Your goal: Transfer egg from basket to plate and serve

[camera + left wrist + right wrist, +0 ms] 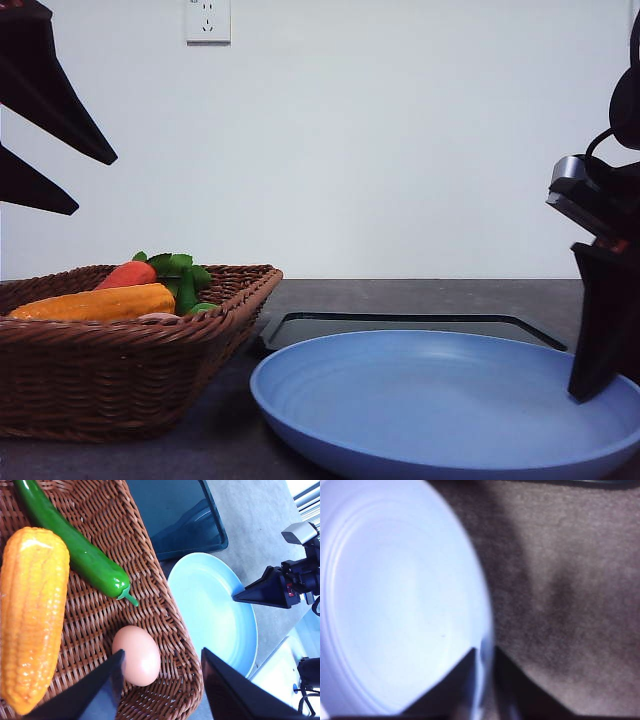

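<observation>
The egg (137,655) lies in the basket (165,615) near its rim beside the plate (210,605). Left pincer (162,680) hovers wide open above it; best centred before lowering. Right pincer (484,662) clamps the plate's rim.

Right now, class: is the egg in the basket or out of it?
In. The egg lies on the basket's woven floor near its rim, untouched, between the left gripper's open fingers; the plate is bare.

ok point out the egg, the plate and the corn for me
egg (137,655), left wrist view, middle of its shell
plate (420,395), front view, bare inner surface
corn (32,610), left wrist view, middle of the cob
</observation>
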Available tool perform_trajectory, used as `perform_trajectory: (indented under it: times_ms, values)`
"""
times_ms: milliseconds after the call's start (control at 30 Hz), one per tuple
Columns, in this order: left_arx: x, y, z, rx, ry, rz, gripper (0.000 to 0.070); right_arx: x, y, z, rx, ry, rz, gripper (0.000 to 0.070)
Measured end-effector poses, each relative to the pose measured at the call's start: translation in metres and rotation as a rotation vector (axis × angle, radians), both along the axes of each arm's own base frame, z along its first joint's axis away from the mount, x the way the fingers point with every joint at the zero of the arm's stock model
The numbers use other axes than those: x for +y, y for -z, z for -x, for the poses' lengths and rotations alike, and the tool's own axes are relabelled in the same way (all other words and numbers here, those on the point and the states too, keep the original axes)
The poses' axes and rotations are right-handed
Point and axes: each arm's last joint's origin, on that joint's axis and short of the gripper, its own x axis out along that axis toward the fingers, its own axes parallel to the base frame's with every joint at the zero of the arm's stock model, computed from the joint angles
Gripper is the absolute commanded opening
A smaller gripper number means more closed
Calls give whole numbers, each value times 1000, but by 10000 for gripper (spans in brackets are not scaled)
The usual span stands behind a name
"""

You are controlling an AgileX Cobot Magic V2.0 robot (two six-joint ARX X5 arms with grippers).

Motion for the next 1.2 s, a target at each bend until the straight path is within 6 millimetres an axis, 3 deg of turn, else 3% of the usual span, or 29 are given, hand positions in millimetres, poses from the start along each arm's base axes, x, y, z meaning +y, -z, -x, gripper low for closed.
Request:
perform_trajectory:
  times_ms: [133,300,533,733,1000,1200]
  values:
    - [0,0,0,4,-2,1,322,0,-1,1,4,5,-3,0]
    - [-3,0,1,21,2,10,432,-6,-10,6,-6,26,-2,0]
    - [-19,6,2,30,28,-57,432,-14,-29,15,-78,58,-19,0]
    - [-44,19,3,21,46,-202,431,-17,-40,23,-113,65,-27,0]
    - [-71,27,-7,1,47,-344,428,-18,-47,29,-138,65,-32,0]
    - [-79,44,-15,55,63,-392,427,-19,-47,31,-124,65,-29,0]
